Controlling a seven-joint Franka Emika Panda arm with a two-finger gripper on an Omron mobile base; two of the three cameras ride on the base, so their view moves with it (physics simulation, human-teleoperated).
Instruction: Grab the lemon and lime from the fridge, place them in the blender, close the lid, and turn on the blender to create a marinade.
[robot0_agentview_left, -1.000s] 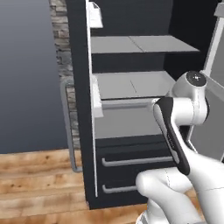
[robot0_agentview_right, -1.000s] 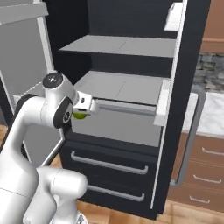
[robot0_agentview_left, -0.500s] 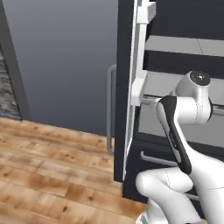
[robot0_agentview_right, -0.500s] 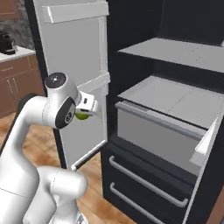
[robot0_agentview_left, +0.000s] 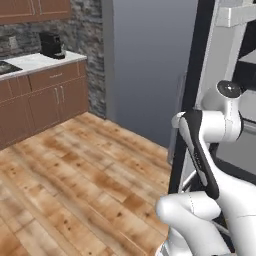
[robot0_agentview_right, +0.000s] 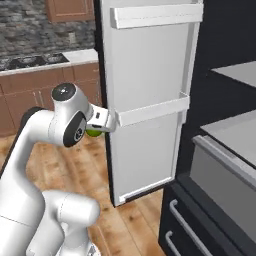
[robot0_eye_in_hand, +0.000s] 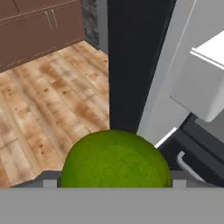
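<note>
My end effector (robot0_agentview_right: 95, 131) is closed on the lime (robot0_eye_in_hand: 114, 159), at 6 o'clock in the hand view; I judge it light, firm and slippery, best held across its widest middle.

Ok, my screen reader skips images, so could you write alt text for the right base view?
The white arm's claw carries the lime beside the fridge's open door, which has two white bins. Right of it are grey shelves and drawers; behind the arm, wood cabinets and floor.
</note>
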